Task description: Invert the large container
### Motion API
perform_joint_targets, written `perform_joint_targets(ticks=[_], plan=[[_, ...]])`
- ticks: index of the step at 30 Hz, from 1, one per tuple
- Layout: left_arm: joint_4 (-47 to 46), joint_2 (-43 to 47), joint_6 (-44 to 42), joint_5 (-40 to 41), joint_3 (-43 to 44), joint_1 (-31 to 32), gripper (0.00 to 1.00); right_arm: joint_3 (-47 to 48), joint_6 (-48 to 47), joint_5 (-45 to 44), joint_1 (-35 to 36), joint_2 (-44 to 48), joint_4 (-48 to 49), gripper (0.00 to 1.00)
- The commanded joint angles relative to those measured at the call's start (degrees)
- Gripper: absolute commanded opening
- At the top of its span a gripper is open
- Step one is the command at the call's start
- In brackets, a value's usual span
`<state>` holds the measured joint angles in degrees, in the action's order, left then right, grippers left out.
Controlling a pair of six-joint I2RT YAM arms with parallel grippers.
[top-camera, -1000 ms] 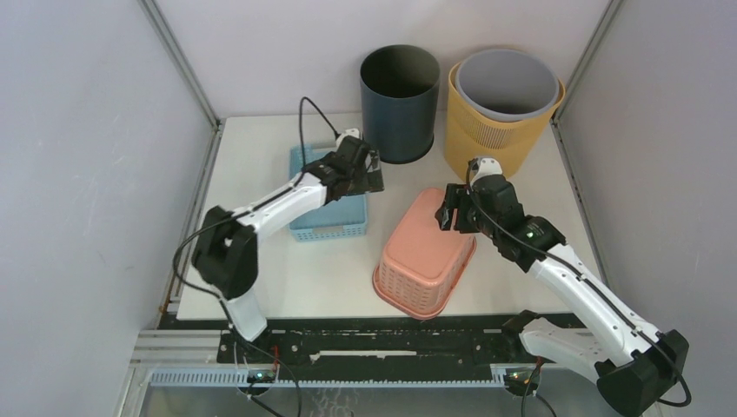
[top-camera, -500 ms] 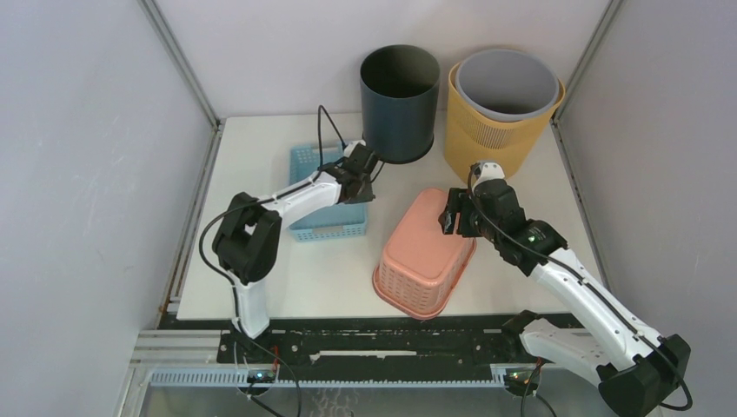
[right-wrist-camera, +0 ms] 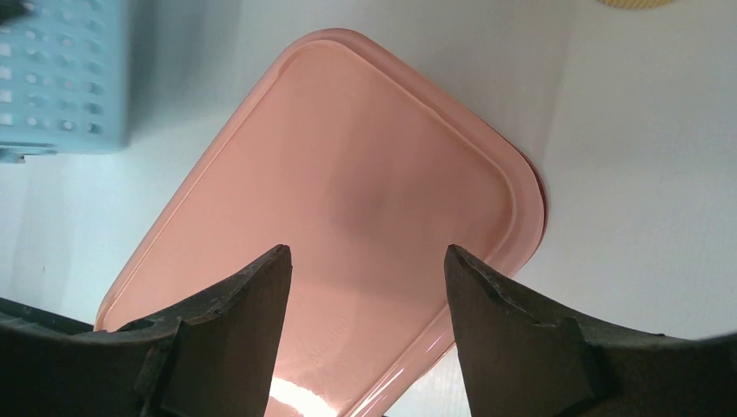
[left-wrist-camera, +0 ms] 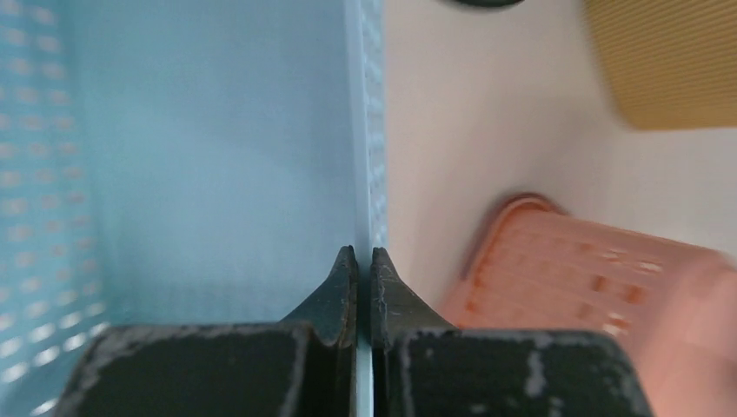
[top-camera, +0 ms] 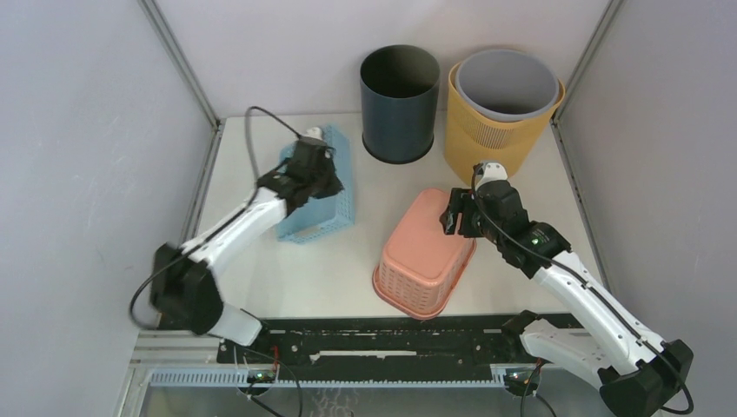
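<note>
A pink basket (top-camera: pixel 421 256), the bigger of the two baskets, lies bottom up in the middle of the table; its smooth base (right-wrist-camera: pixel 365 165) fills the right wrist view. My right gripper (top-camera: pixel 454 217) hovers open just above its far end, fingertips (right-wrist-camera: pixel 276 265) apart and nothing between them. The smaller blue basket (top-camera: pixel 317 204) stands tilted at the left, its right wall raised. My left gripper (top-camera: pixel 320 176) is shut on that thin blue wall (left-wrist-camera: pixel 363 174), one jaw inside and one outside. The pink basket (left-wrist-camera: pixel 591 269) shows blurred beyond it.
A dark round bin (top-camera: pixel 400 100) stands at the back centre. Next to it is a yellow ribbed bin (top-camera: pixel 491 139) with a grey bin (top-camera: pixel 507 82) nested inside. Enclosure walls close in the left and right sides of the table.
My left gripper went from open to shut on the blue basket's wall and swung left, lifting that side so the basket tilts. The right arm and pink basket stayed put.
</note>
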<state>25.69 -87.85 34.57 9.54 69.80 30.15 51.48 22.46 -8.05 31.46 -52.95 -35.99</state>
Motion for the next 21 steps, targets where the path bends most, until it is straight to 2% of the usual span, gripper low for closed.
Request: perform_joint_targets(ticks=[1, 5, 9, 17, 21], plan=[[-7.3, 15.3, 2.7, -11.8, -4.0, -5.2, 0.0, 0.5, 0.1, -0.2, -0.6, 1.7, 0.5, 0.74], [-14.9, 22.8, 8.6, -22.8, -9.2, -9.1, 0.0, 1.5, -0.2, -0.3, -0.9, 1.3, -0.1, 0.74], [-26.4, 25.1, 17.1, -31.1, -17.8, -12.6, 0.0, 2.8, -0.5, -0.1, -0.9, 0.8, -0.7, 0.74], [-60.2, 19.4, 35.3, -41.0, -34.0, -16.0, 0.0, 3.3, -0.5, -0.2, -0.8, 0.8, -1.7, 0.74], [-71.3, 16.1, 41.5, -42.3, -37.9, -17.4, 0.0, 3.3, -0.5, -0.5, -0.9, 1.0, -2.0, 0.74]])
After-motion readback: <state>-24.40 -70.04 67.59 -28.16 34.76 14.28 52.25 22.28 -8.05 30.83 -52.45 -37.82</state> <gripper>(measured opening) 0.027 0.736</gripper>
